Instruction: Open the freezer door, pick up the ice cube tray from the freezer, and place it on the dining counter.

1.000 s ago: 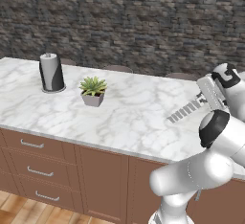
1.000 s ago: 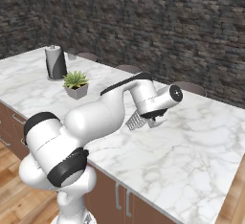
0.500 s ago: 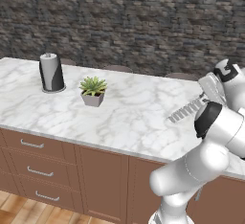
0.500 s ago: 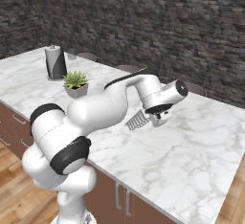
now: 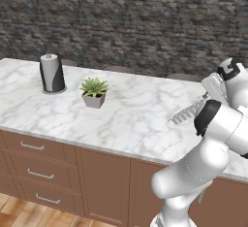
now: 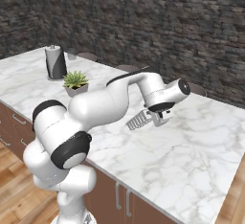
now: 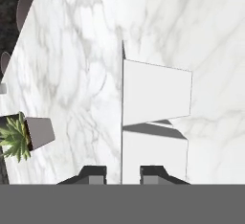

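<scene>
Right now your ice cube tray (image 6: 140, 119) sits low over the marbled table (image 5: 131, 119), pinched at one end by the end effector (image 6: 157, 117), whose fingertips (image 7: 95, 174) press narrowly around its thin edge. Judge it light, rigid and slick, so grip the rim. Nearby, the potted succulent (image 5: 94, 92) and paper towel roll (image 5: 52, 73) stand well apart; nothing blocks the set-down.
</scene>
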### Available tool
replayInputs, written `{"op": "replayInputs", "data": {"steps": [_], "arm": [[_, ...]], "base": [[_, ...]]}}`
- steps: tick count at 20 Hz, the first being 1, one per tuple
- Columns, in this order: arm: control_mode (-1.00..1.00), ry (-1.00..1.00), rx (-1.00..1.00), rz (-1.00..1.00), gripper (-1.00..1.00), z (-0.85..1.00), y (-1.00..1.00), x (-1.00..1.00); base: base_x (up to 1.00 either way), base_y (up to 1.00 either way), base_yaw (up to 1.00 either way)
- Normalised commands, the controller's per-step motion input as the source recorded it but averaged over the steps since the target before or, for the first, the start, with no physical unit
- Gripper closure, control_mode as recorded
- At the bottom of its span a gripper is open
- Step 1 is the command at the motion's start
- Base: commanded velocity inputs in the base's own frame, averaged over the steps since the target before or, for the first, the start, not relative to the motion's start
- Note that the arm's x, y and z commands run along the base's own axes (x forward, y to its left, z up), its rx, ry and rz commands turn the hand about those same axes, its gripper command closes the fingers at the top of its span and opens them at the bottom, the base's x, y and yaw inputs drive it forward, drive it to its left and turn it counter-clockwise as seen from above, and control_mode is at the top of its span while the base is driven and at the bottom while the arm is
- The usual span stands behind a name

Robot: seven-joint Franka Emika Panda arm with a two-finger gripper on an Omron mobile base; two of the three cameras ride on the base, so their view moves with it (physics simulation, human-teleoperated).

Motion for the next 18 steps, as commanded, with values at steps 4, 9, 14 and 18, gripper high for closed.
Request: {"op": "replayInputs", "data": {"steps": [4, 9, 14, 18], "arm": [[-1.0, 0.0, 0.0, 0.0, -1.0, 0.0, 0.0, 0.0], [-1.0, 0.0, -0.02, 0.0, -1.0, -0.01, 0.0, 0.0], [-1.0, 0.03, -0.14, 0.0, -1.0, -0.07, -0.07, -0.03], [-1.0, 0.13, -0.23, 0.0, -1.0, -0.19, -0.08, -0.01]], "base": [[0.0, 0.0, 0.0], [0.0, 0.0, 0.0], [0.0, 0.0, 0.0], [0.0, 0.0, 0.0]]}}
